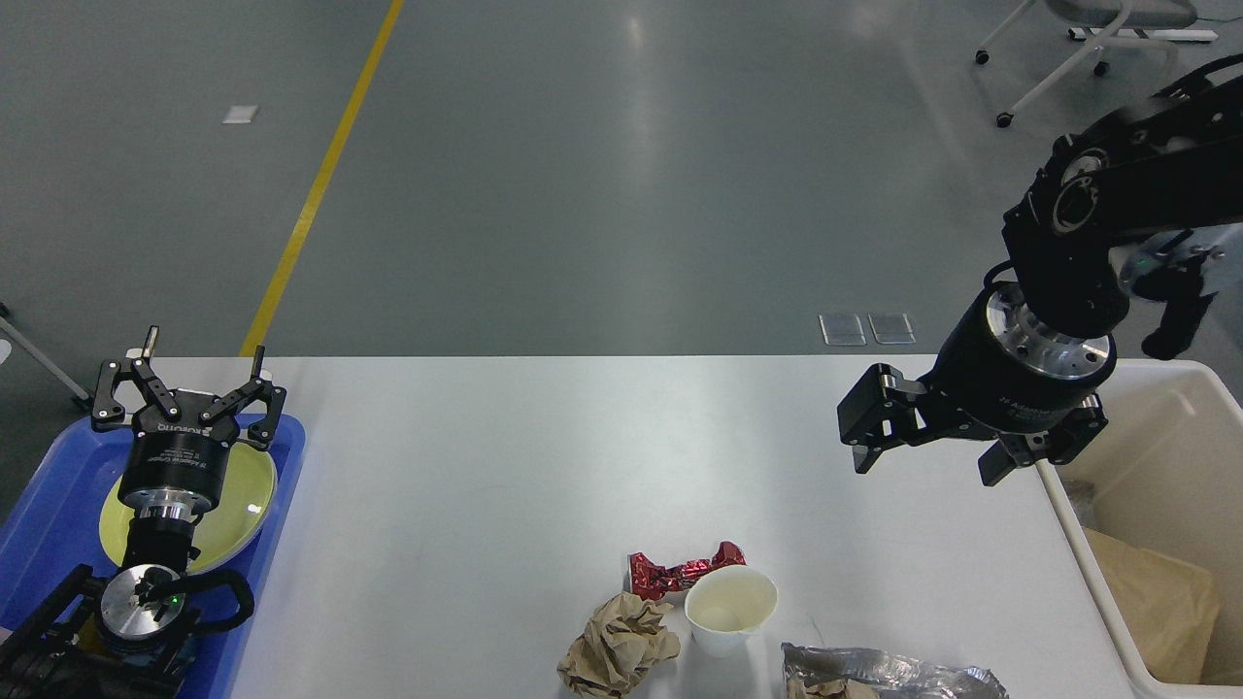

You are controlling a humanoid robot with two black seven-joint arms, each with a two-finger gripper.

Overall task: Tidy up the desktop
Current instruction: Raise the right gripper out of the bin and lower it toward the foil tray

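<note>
Mostly bare white desktop, grey floor

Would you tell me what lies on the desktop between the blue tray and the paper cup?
In the head view, the crumpled brown paper and a red wrapper lie between the blue tray and paper cup.

Lab: grey floor with yellow line

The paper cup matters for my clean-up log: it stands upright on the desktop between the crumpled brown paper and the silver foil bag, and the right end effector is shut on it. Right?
Not quite. In the head view the right end effector hangs open above the desktop, holding nothing. The paper cup stands upright, untouched, between the crumpled brown paper and the silver foil bag.
</note>
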